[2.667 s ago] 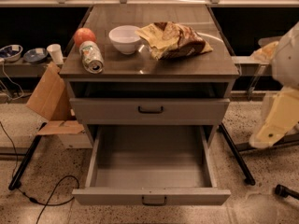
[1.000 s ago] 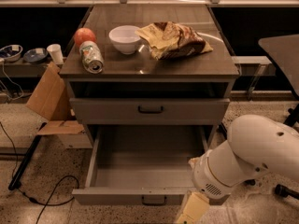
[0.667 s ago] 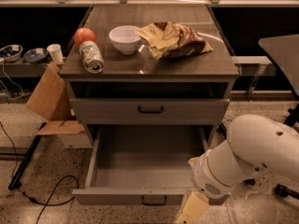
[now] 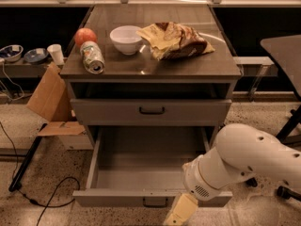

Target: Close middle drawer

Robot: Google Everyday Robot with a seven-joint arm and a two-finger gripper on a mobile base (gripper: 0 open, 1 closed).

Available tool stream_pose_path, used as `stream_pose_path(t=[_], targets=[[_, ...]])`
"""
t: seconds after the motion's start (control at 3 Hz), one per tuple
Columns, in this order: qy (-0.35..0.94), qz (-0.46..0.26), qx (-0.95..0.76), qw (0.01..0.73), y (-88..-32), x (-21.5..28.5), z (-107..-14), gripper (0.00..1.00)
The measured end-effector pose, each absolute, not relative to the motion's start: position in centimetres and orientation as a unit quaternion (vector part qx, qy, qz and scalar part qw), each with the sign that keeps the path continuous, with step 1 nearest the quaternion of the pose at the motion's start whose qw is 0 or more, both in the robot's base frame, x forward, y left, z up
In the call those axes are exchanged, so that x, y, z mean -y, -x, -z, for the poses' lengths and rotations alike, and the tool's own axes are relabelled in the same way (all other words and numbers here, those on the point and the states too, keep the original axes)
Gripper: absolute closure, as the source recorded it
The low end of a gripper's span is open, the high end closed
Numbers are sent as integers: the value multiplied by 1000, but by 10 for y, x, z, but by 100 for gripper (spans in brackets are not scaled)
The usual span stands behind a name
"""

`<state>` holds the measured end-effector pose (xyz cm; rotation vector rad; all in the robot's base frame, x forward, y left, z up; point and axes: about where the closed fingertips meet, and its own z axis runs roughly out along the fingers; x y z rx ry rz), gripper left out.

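The middle drawer (image 4: 117,197) is pulled far out of the grey cabinet. Its shallow inside (image 4: 141,164) is empty, and its flat front carries a small dark pull handle (image 4: 155,203). The uppermost drawer front (image 4: 151,111) above it is pushed in. The lowest drawer is hidden under the open one. My white arm (image 4: 249,161) reaches in from the lower right. The gripper (image 4: 181,212) hangs low at the frame's bottom edge, just in front of the right part of the drawer front and right of the handle.
On the cabinet top lie an apple (image 4: 85,35), a tipped can (image 4: 92,58), a white bowl (image 4: 126,39) and a chip bag (image 4: 176,40). A cardboard box (image 4: 49,100) and a floor cable (image 4: 42,192) are at left. A dark table (image 4: 284,55) stands at right.
The arm swung from the right edge of view down to the front right of the open drawer. Over the last second it has moved further left. The drawer stays equally far out.
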<state>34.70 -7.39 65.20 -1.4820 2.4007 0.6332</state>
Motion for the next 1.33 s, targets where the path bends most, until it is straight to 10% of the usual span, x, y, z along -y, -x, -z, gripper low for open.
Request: stream_pose_path(t=[0.67,1.33], targets=[[451,-267,-848,74,-357,67,-566,0],[371,-316,-873,4,-359,81,-479,50]])
